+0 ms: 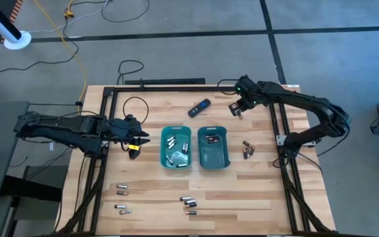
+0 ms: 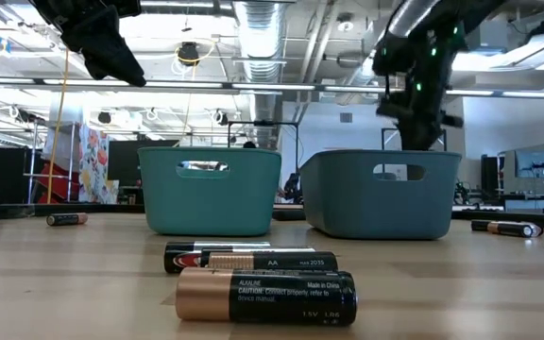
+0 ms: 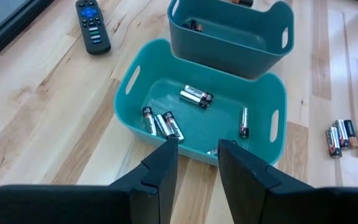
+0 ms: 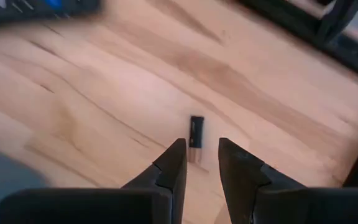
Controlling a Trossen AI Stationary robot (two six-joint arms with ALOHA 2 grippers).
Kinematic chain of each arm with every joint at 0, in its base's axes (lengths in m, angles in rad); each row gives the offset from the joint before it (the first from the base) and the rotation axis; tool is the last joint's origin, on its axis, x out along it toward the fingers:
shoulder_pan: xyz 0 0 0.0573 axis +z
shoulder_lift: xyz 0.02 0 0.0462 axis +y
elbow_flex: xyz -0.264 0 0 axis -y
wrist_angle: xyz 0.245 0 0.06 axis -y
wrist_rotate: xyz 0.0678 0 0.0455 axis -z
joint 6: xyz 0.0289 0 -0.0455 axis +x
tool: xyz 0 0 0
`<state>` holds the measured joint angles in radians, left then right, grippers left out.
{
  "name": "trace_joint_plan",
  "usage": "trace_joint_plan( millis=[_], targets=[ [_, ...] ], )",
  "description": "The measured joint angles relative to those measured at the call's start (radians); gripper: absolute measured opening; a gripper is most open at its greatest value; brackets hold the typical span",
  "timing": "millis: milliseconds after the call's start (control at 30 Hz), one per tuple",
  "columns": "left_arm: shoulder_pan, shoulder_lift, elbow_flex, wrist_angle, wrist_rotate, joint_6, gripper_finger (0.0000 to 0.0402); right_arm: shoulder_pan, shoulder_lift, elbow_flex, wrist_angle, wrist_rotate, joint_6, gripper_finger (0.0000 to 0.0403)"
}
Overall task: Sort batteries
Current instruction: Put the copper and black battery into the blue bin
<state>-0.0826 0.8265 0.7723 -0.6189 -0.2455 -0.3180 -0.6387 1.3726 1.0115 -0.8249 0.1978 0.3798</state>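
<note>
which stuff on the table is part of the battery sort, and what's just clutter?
Part of the job:
- loose batteries on the table
- lone battery under the right gripper
- left teal tray, batteries inside
- right teal tray
- left gripper, empty, near the left tray

Just lying about:
- black remote
- yellow cable on the floor

Several batteries (image 3: 163,123) lying flat in left teal tray (image 1: 163,153), a few in right tray (image 1: 224,155), loose clusters on table (image 1: 295,197) near front edge, small group (image 1: 247,151) right of trays, one dark coppery-ended cell (image 4: 196,138) lying alone under the right gripper.
</note>
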Motion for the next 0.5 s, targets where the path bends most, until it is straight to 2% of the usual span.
trace_joint_plan(
  millis=[100,300,400,500],
  targets=[
    [0.000,0.000,0.000,0.000,0.000,0.000,0.0111,-0.044,0.052,-0.019,0.017,-0.040,-0.048,0.0108],
    [0.000,0.000,0.000,0.000,0.000,0.000,0.0111,-0.092,0.167,-0.028,0.026,-0.049,-0.132,0.0108],
    [0.000,0.000,0.000,0.000,0.000,0.000,0.0111,-0.114,0.210,-0.028,0.059,-0.111,-0.169,0.0108],
    [0.000,0.000,0.000,0.000,0.000,0.000,0.0111,-0.133,0.235,-0.028,0.089,-0.121,-0.173,0.0108]
  ],
)
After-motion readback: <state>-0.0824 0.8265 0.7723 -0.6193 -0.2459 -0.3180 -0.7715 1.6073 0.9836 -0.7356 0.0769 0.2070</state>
